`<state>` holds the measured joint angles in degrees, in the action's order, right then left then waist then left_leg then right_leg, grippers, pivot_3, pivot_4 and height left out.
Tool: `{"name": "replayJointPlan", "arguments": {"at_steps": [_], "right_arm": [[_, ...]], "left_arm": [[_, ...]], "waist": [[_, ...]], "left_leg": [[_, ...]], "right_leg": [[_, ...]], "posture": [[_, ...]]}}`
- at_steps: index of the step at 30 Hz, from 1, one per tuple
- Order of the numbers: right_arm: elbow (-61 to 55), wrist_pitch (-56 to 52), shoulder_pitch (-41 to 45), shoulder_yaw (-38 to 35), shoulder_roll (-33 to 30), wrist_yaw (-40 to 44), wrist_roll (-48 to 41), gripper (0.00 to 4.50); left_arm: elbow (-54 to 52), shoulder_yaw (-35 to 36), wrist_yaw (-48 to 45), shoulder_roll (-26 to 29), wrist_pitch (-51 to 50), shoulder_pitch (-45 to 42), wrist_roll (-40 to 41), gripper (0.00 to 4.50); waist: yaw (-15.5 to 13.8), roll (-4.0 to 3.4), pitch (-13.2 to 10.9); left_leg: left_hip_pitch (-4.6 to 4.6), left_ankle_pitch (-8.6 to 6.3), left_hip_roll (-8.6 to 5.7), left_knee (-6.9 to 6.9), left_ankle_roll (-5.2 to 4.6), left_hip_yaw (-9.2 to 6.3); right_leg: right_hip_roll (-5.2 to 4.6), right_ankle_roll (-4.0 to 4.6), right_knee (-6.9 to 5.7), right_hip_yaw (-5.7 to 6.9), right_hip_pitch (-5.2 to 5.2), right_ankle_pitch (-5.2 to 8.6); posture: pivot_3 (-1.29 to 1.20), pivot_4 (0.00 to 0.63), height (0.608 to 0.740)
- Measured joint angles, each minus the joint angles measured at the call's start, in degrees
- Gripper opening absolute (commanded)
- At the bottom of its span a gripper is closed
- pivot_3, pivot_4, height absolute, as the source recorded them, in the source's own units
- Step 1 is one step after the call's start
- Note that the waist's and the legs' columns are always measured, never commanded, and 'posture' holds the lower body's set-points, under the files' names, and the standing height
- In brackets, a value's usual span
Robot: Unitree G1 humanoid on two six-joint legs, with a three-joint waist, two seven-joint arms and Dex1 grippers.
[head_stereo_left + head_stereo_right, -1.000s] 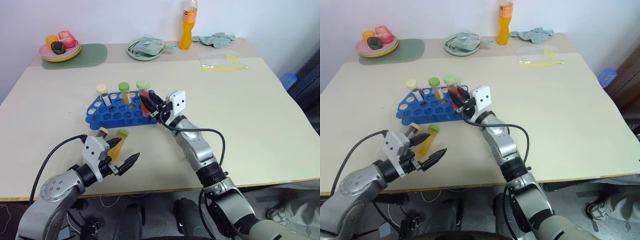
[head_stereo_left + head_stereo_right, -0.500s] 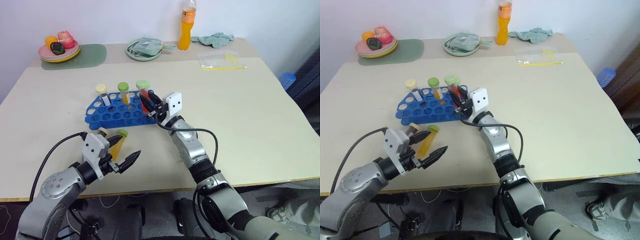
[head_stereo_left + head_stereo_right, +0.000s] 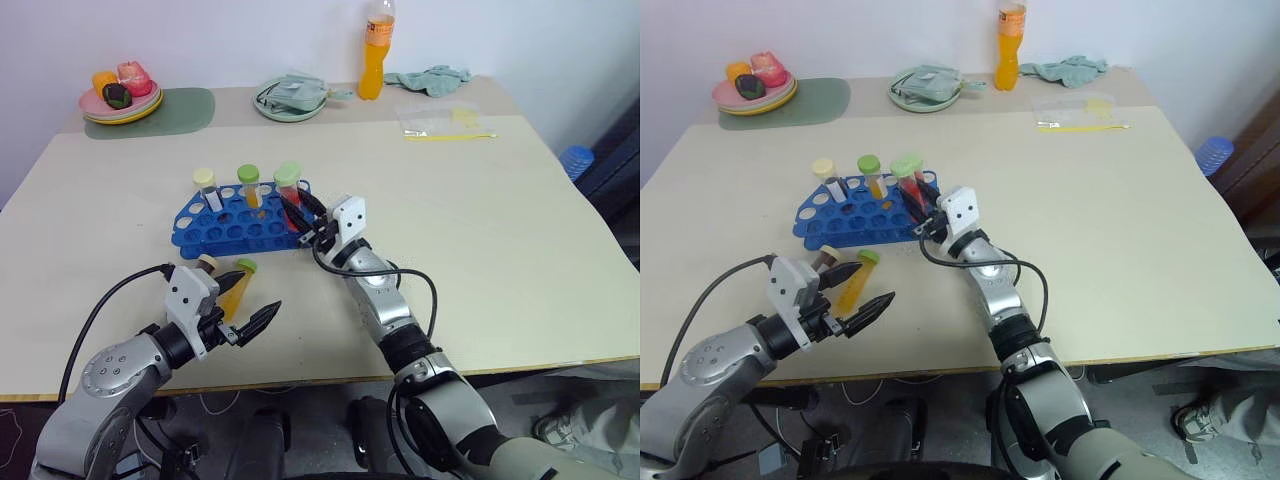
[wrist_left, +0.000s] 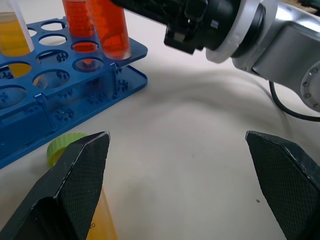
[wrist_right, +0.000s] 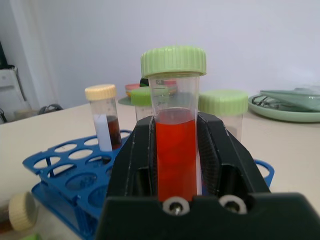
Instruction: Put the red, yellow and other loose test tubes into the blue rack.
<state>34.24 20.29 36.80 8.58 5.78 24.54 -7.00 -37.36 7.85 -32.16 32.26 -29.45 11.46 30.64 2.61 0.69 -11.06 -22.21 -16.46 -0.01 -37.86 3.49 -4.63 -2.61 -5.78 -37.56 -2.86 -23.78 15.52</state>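
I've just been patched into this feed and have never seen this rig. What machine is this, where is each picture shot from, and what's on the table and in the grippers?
It is a two-armed humanoid robot. The two wide pictures come from its head and look down over both arms at a table. The two close-ups come from cameras on its wrists.

The blue rack stands on the table with capped tubes in it. The right gripper is at the red tube at the rack's right end. I cannot tell whether it is gripping the tube.

The left gripper is open and empty. It hovers by a loose yellow tube lying in front of the rack. A cream-capped tube lies beside that one.
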Motion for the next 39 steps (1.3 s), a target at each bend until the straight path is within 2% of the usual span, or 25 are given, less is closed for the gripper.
{"name": "replayJointPlan", "arguments": {"at_steps": [3,8,11,15,16,18,20,22,25,31,37,39], "right_arm": [[0.00,0.50,0.04,-0.81,0.26,-0.52,-0.02,3.93],[-4.45,-1.01,-0.03,-1.93,-1.42,-0.21,-0.55,3.93],[-11.87,-5.11,-0.72,-2.03,-5.27,2.80,-1.67,3.93],[-20.56,-12.08,-3.57,-1.48,-12.76,9.72,-3.44,3.93],[-23.04,-14.63,-4.87,-1.49,-15.54,12.18,-4.42,3.93],[-27.21,-19.68,-6.27,-0.26,-20.55,17.61,-5.94,3.93],[-31.86,-24.23,-7.69,0.78,-25.75,22.93,-7.74,3.93],[-36.70,-29.50,-8.69,1.95,-31.53,28.60,-9.62,3.93],[-41.65,-33.59,-9.48,3.45,-35.30,33.74,-11.34,3.93],[-46.48,-37.29,-9.58,4.52,-35.94,35.57,-12.48,3.93],[-47.60,-37.41,-10.91,5.73,-35.26,34.78,-12.11,3.93],[-47.61,-37.40,-10.98,5.78,-34.99,34.35,-11.96,4.01]], "left_arm": [[-0.04,0.07,0.74,0.03,-0.52,-0.02,0.01,4.50],[-2.29,2.83,5.19,1.19,-8.88,-2.64,4.02,4.50],[-3.90,5.13,11.39,2.93,-18.67,-9.97,7.64,4.50],[-5.68,7.05,18.33,7.47,-35.69,-20.10,12.80,4.50],[-4.80,6.76,19.45,7.84,-43.84,-24.69,14.37,4.50],[-1.12,4.93,21.89,10.96,-56.35,-32.24,17.21,4.50],[2.53,2.36,24.61,13.16,-61.31,-36.85,20.05,4.50],[6.44,-0.45,28.52,13.43,-62.58,-40.14,25.28,4.50],[11.99,-4.40,35.47,13.39,-62.58,-43.23,33.71,4.50],[20.05,-7.75,50.20,12.13,-62.57,-45.64,45.42,4.50],[23.92,-9.46,62.12,9.33,-62.57,-46.24,53.22,4.50],[24.40,-9.52,65.09,8.81,-62.56,-46.24,54.91,3.97]], "waist": [[0.02,0.00,0.00],[-0.18,-0.01,-0.01],[-0.33,0.02,0.01],[0.00,0.02,0.01],[-0.04,0.00,0.00],[0.00,0.04,-0.03],[0.12,0.02,-0.04],[0.07,0.03,-0.04],[0.01,0.03,-0.04],[-0.27,0.06,-0.03],[-0.49,0.07,-0.03],[-0.51,0.07,-0.03]], "left_leg": [[0.00,0.00,0.00,0.00,0.00,-0.01],[-0.01,0.00,-0.03,-0.02,0.00,-0.06],[0.00,0.00,-0.06,-0.08,0.01,-0.16],[0.03,0.00,-0.06,-0.07,0.00,-0.15],[0.06,0.00,-0.07,-0.07,0.00,-0.14],[0.09,0.00,-0.08,-0.10,0.00,-0.18],[0.14,0.00,-0.09,-0.07,0.00,-0.15],[0.15,0.00,-0.07,-0.07,0.00,-0.18],[0.14,0.01,-0.06,-0.07,0.01,-0.25],[0.13,0.02,-0.10,-0.09,0.04,-0.28],[0.10,0.07,-0.15,-0.09,0.13,-0.28],[0.09,0.09,-0.15,-0.09,0.16,-0.27]], "right_leg": [[0.01,0.00,0.00,0.00,0.00,0.00],[-0.02,0.00,-0.02,0.01,0.03,0.00],[-0.03,-0.01,-0.04,0.06,0.10,0.00],[-0.01,-0.02,-0.04,0.06,0.11,0.00],[0.01,-0.03,-0.08,0.06,0.12,0.01],[0.03,-0.03,-0.14,0.08,0.13,0.01],[0.02,-0.04,-0.14,0.04,0.14,0.03],[0.01,-0.06,-0.12,0.03,0.15,0.04],[-0.01,-0.05,-0.14,0.01,0.12,0.04],[-0.10,-0.06,-0.13,0.00,0.12,0.03],[-0.15,-0.06,-0.13,0.00,0.10,0.03],[-0.15,-0.06,-0.13,0.00,0.09,0.03]], "posture": [[0.00,0.150,0.740],[0.00,0.150,0.740],[0.00,0.150,0.740],[0.00,0.150,0.740],[0.00,0.150,0.740],[0.00,0.150,0.740],[0.00,0.150,0.740],[0.00,0.150,0.740],[0.00,0.150,0.740],[0.00,0.150,0.740],[0.00,0.150,0.740],[0.00,0.150,0.740]]}}
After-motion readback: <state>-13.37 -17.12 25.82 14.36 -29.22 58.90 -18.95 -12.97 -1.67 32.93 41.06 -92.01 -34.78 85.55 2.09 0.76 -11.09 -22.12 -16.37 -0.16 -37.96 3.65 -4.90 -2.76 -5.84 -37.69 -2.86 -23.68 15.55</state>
